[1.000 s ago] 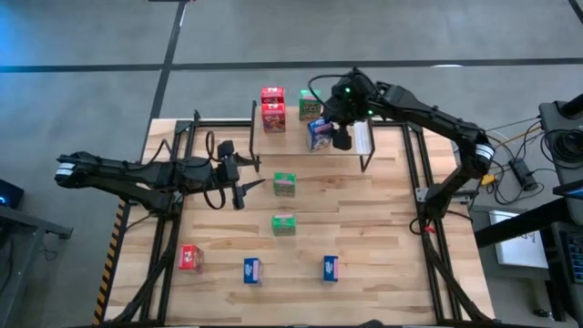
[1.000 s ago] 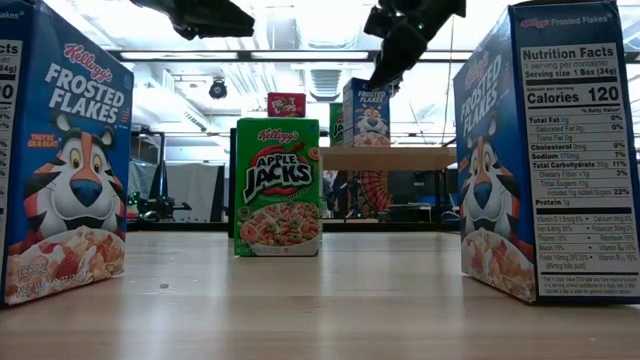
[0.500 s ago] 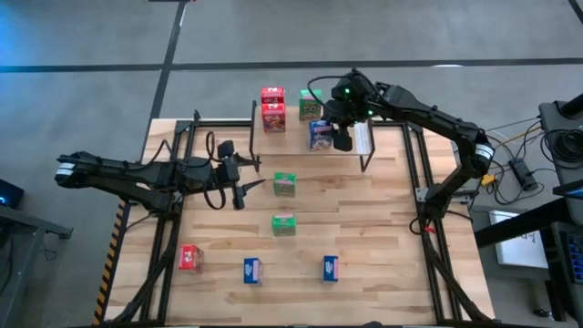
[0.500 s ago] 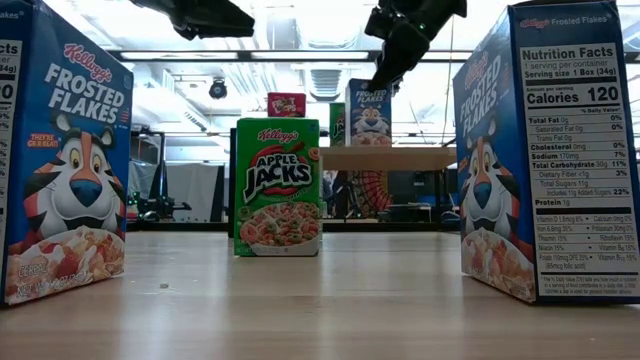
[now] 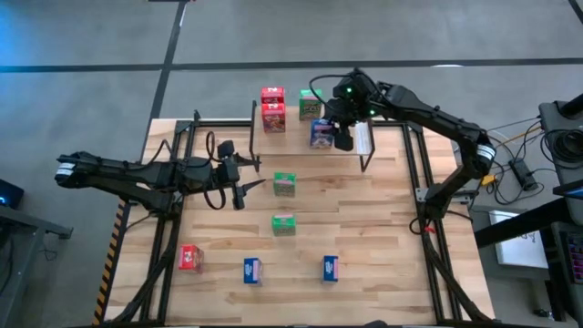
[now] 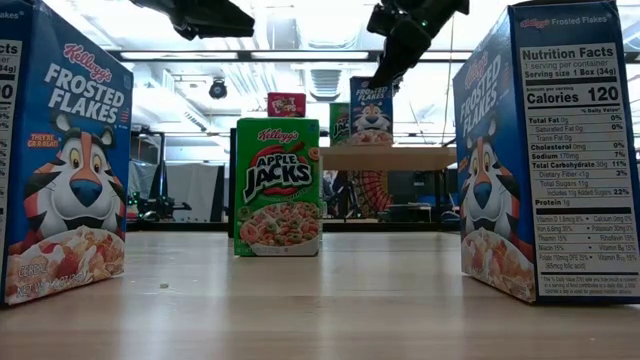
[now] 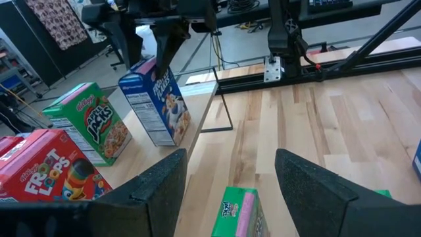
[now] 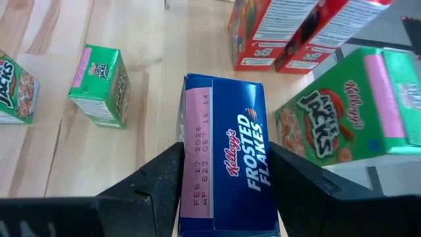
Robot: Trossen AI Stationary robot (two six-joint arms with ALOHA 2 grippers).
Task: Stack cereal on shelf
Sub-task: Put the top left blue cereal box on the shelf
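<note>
Currently right gripper [image 8: 227,191] is clamped on a blue cereal box [image 8: 227,155], fingers on both side faces, holding it over the shelf [image 5: 364,137]. Right beside that box stands a green box [image 5: 310,107] on the shelf, and past it two red boxes [image 5: 272,108]. Farther out on the table [image 5: 383,237] two green boxes [image 5: 284,203] sit apart, then a red box [image 5: 190,258] and two blue boxes [image 5: 290,270] at the near edge. Left gripper [image 5: 248,186] hangs over the table's left side, fingers spread, empty.
</note>
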